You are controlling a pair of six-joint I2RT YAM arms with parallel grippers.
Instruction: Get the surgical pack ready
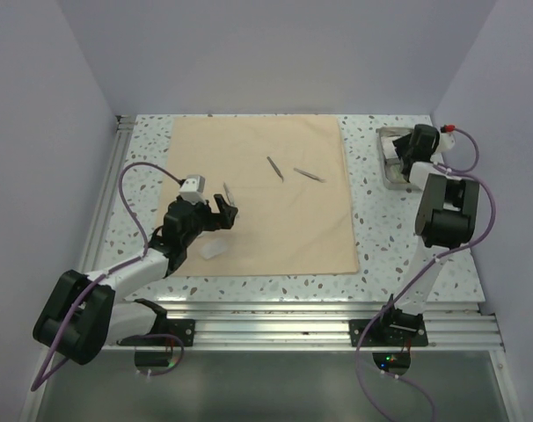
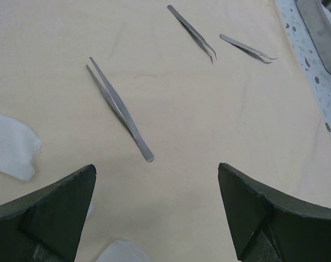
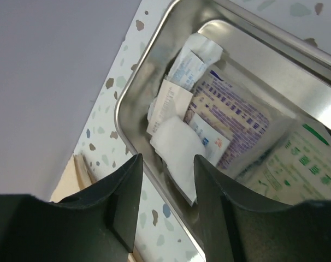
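The tan cloth [image 1: 262,193] lies flat in the middle of the table. Three thin metal tweezers rest on it: one straight pair [image 2: 119,106] close ahead of my left gripper [image 2: 156,166], two curved pairs [image 2: 193,33] [image 2: 246,49] farther off. The left gripper stands wide open above the cloth [image 2: 209,136] with nothing between its fingers. At the back right, my right gripper [image 3: 167,161] hovers open over the steel tray [image 3: 124,125]. A white sachet [image 3: 179,144] lies at the tray's rim just beyond its fingertips, with purple-printed [image 3: 236,123] and green-printed [image 3: 302,158] sachets beside it.
White gauze pieces [image 2: 10,144] lie on the cloth left of the left gripper, one [image 1: 212,251] near the cloth's front edge. The tray [image 1: 390,163] sits on the speckled tabletop close to the right wall. An aluminium rail [image 1: 337,330] runs along the near edge.
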